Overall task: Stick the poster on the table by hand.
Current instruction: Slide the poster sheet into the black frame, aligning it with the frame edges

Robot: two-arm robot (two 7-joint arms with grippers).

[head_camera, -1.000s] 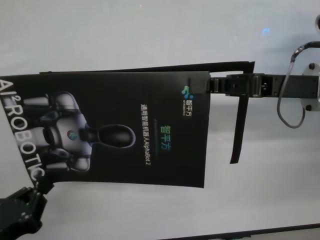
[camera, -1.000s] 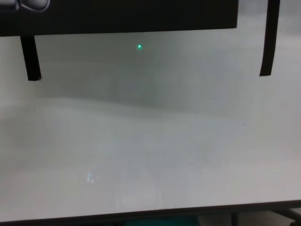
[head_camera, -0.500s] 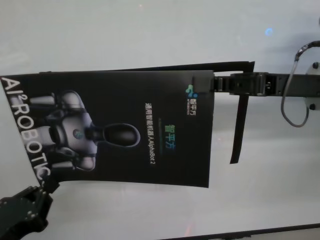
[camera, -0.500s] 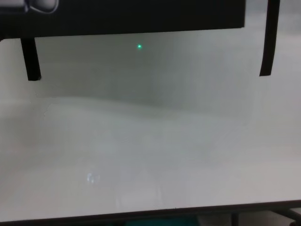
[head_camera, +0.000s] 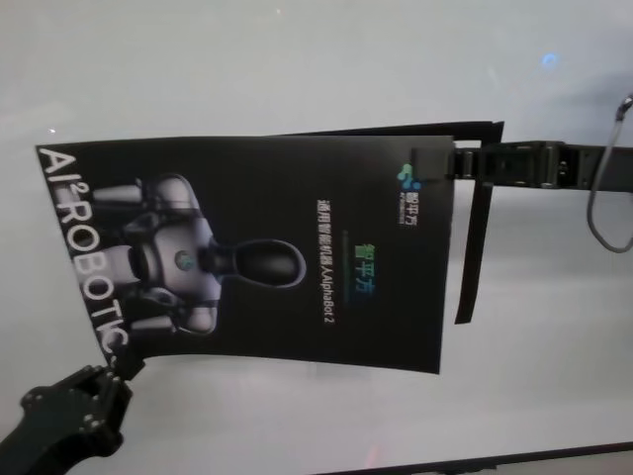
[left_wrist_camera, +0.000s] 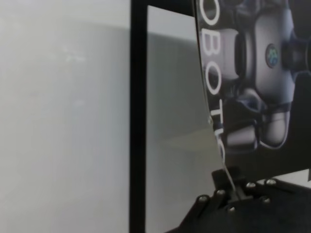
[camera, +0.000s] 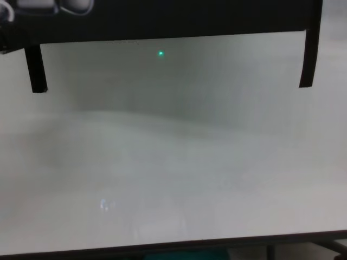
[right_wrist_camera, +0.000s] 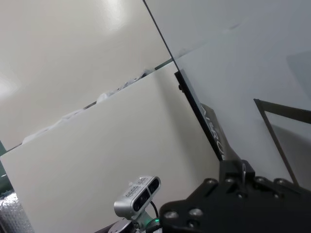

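Head view: poster [head_camera: 287, 257] lies lengthwise left-right.

One poster [head_camera: 267, 257], one table [head_camera: 297, 69], two grippers, left [head_camera: 124, 364] and right [head_camera: 447, 161], plus two black strips [head_camera: 473, 247].

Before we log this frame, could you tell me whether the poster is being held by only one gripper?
No: in the head view the left gripper pinches the poster at its near left corner, and the right gripper grips its far right corner.
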